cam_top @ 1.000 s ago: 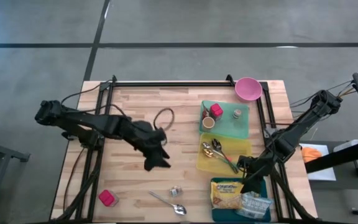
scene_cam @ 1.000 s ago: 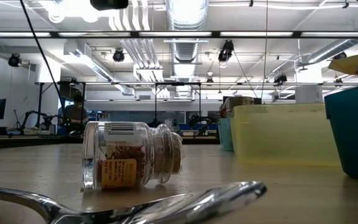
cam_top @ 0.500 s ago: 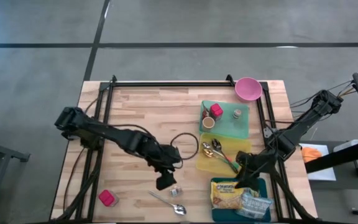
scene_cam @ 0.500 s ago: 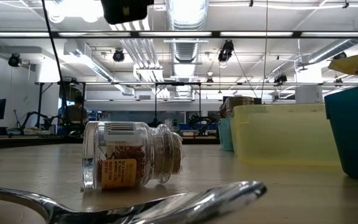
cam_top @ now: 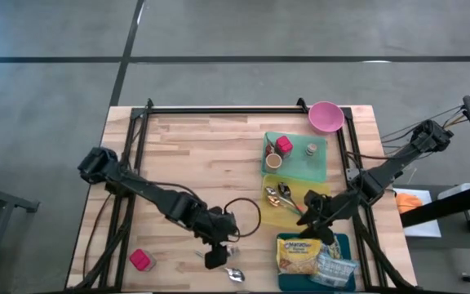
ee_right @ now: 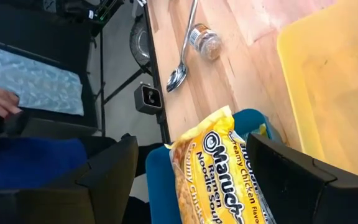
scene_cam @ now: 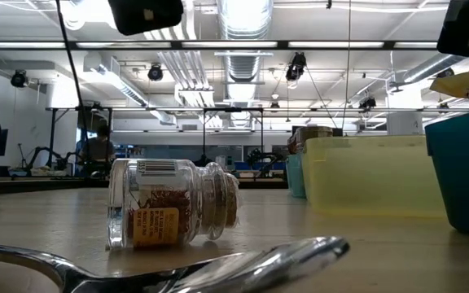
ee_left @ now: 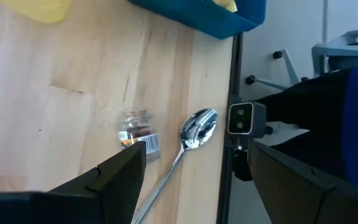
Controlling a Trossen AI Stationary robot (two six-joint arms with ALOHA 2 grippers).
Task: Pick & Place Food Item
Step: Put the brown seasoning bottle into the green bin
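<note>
1. Bench (cam_top: 186,155): pale wooden planks framed by black rails, standing on a grey floor crossed by dark lines.
2. Left tool (cam_top: 213,260): fingers spread and empty, hanging above the near edge of the bench; in the left wrist view the spice jar (ee_left: 139,132) and the spoon (ee_left: 191,138) lie between its two dark fingers.
3. Spice jar (cam_top: 229,251): small glass jar lying on its side on the wood, just beside the left tool; the low view shows its label and reddish contents (scene_cam: 172,213).
4. Spoon (cam_top: 223,267): metal, lying flat near the front edge of the bench, close to the jar.
5. Right tool (cam_top: 312,214): fingers spread and empty, poised over the meeting of the yellow tray (cam_top: 269,212) and the blue bin (cam_top: 348,245).
6. Ramen packet (cam_top: 298,255): yellow noodle pack resting in the blue bin at the front right corner; its printed face shows in the right wrist view (ee_right: 225,180).
7. Green tray (cam_top: 321,163): behind the yellow tray, holding small containers.
8. Pink bowl (cam_top: 325,116): at the far right corner.
9. Pink cube (cam_top: 141,260): near the front left corner.
10. Room: the low view shows a ceiling of ducts and strip lights, with a person (scene_cam: 98,145) seated far behind.
</note>
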